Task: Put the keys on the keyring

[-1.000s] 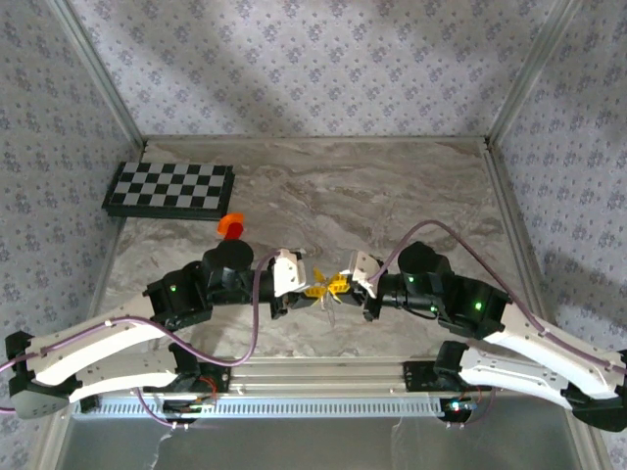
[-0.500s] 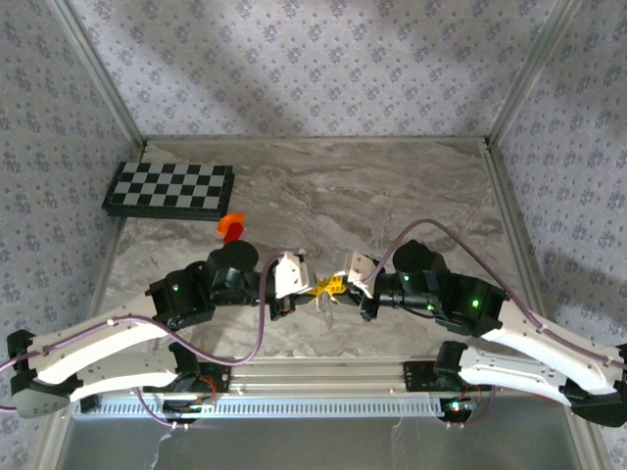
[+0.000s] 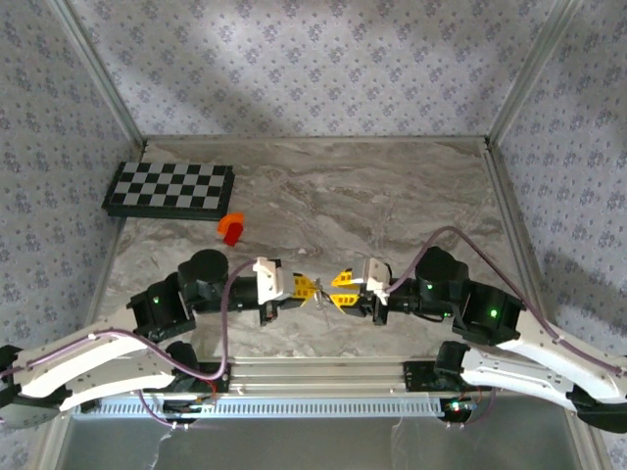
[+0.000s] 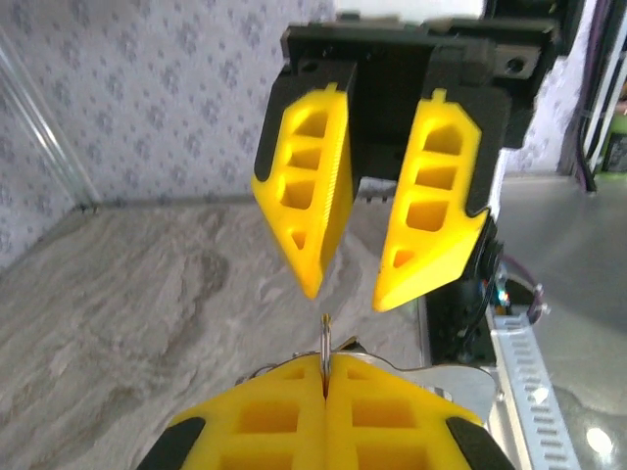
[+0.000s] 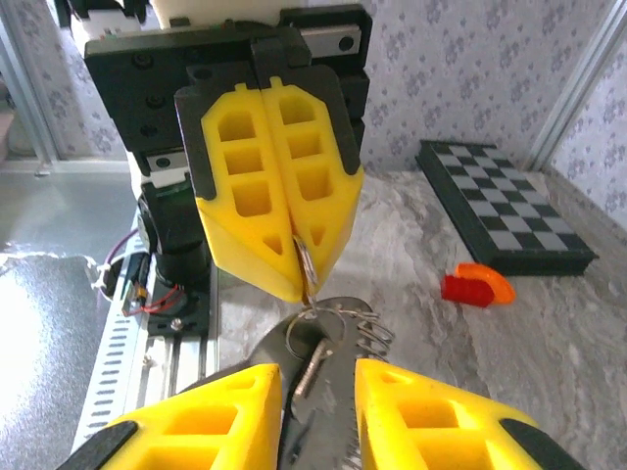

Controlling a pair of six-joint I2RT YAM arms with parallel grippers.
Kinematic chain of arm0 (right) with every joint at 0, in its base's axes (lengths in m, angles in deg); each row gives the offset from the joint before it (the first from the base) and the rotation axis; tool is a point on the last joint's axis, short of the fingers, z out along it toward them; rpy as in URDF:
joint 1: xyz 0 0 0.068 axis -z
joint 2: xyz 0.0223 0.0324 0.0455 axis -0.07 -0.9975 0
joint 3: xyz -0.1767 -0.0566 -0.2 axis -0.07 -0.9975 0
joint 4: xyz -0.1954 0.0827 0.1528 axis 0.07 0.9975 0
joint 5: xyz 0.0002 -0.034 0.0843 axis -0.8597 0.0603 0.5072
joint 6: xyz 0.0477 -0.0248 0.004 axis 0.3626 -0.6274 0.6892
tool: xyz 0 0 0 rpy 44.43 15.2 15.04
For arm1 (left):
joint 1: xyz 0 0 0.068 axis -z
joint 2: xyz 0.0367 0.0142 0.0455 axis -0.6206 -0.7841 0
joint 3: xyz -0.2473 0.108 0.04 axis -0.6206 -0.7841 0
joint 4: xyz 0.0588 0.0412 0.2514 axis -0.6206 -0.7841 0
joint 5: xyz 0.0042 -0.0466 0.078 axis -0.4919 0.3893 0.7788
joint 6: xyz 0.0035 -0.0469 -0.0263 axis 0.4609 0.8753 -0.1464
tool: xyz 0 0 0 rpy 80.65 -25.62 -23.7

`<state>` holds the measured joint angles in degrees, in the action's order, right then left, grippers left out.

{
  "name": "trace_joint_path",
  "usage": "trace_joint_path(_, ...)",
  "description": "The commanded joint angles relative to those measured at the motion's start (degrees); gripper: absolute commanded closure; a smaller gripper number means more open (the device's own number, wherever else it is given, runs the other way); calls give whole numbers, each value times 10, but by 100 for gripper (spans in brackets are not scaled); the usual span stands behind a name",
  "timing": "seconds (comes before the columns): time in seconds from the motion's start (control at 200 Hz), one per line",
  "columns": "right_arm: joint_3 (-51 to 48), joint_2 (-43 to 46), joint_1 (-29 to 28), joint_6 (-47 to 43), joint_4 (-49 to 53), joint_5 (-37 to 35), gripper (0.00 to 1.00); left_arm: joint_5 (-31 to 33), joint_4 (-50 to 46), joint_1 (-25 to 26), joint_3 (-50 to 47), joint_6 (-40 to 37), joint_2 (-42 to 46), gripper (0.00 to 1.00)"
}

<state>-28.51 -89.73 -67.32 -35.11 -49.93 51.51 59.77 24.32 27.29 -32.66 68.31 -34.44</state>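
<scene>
My left gripper (image 3: pixel 306 287) (image 4: pixel 324 370) is shut edge-on on the keyring (image 4: pixel 324 341), a thin silvery loop that pokes out past its yellow fingertips. In the right wrist view the keyring (image 5: pixel 305 262) hangs from those shut fingers, with a fine chain coil (image 5: pixel 370 328) below it. A dark key (image 5: pixel 328 416) with a toothed edge dangles from it. My right gripper (image 3: pixel 341 284) (image 5: pixel 315 377) faces the left one a few centimetres away, open. The key hangs in the gap between the right gripper's fingers, and neither finger presses on it.
An orange-red block (image 3: pixel 232 228) (image 5: pixel 475 284) lies on the marble table behind the left arm. A checkerboard (image 3: pixel 168 188) sits at the back left. The metal rail (image 3: pixel 323 372) with the arm bases runs along the near edge, in front of the grippers.
The right gripper has opened and drawn back to the right. The left gripper has closed on the keyring and shifted left. The two were touching before and now stand apart.
</scene>
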Motion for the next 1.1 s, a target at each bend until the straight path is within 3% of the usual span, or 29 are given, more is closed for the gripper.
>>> trace_joint_path(0.0, -5, 5, -3, 0, -30, 21, 72, -43, 91, -1, -14, 21, 17, 100)
trace_joint_path(0.355, -20, 9, -3, 11, -77, 56, 70, -82, 179, -1, -44, 50, 10, 100)
trace_joint_path(0.535, -23, 11, -3, 11, -74, 82, 58, -93, 221, -1, -52, 62, 0, 100)
trace_joint_path(0.74, -29, 19, -3, 11, -75, 68, 64, -94, 218, -2, -47, 61, -2, 100)
trace_joint_path(1.019, -41, 24, -3, 17, -86, 74, 63, -94, 222, -2, -45, 63, 0, 100)
trace_joint_path(1.094, -46, 27, -3, 19, -96, 76, 68, -95, 225, -2, -45, 64, 0, 100)
